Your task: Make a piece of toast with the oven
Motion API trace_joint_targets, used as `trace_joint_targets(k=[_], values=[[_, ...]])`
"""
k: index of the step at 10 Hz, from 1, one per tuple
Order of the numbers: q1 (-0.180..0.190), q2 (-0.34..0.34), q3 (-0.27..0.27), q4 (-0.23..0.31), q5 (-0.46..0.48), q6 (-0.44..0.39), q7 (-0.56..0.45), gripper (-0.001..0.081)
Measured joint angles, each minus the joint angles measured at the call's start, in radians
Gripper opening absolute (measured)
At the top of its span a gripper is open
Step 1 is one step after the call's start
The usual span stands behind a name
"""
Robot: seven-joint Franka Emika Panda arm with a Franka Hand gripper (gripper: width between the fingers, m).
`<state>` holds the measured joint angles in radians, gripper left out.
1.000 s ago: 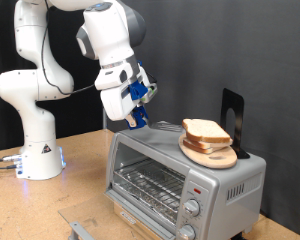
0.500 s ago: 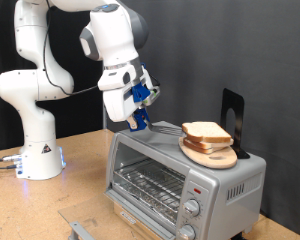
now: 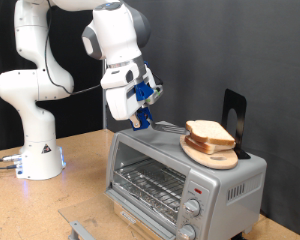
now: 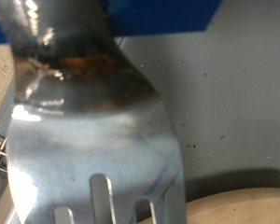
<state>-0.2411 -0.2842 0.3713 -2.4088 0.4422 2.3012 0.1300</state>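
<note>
My hand (image 3: 140, 117) hangs over the oven's top at about ten o'clock from the bread, and it grips a metal spatula (image 3: 166, 127) whose flat blade reaches out towards the round wooden board (image 3: 212, 155). The wrist view shows that blade (image 4: 93, 131) filling the picture: polished steel, slotted near its front edge, with a brownish scorched smear across the neck. I cannot see the fingers themselves behind the blue fittings, only that the tool is carried firmly.

The piece of toast (image 3: 210, 131) lies on top of a stack on the board, which sits on the oven (image 3: 180, 175) roof at the exterior view's right. A second slice seems to lie under it, though I cannot separate them cleanly. The oven door is open, its wire rack bare inside.

As I judge it, the work in hand is getting the blade under the top slice. I would keep the blade low and nearly level, skimming the board's edge so the tip slides beneath the crust, not into the soft crumb. Bread is light and yielding; steel on a smooth roof could shove the whole board sideways.
</note>
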Motion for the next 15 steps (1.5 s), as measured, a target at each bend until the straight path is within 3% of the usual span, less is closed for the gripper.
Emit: trace_joint_targets(k=[15], values=[[0.010,-0.007,0.009,-0.029,0.016,-0.024,-0.044,0.0451]])
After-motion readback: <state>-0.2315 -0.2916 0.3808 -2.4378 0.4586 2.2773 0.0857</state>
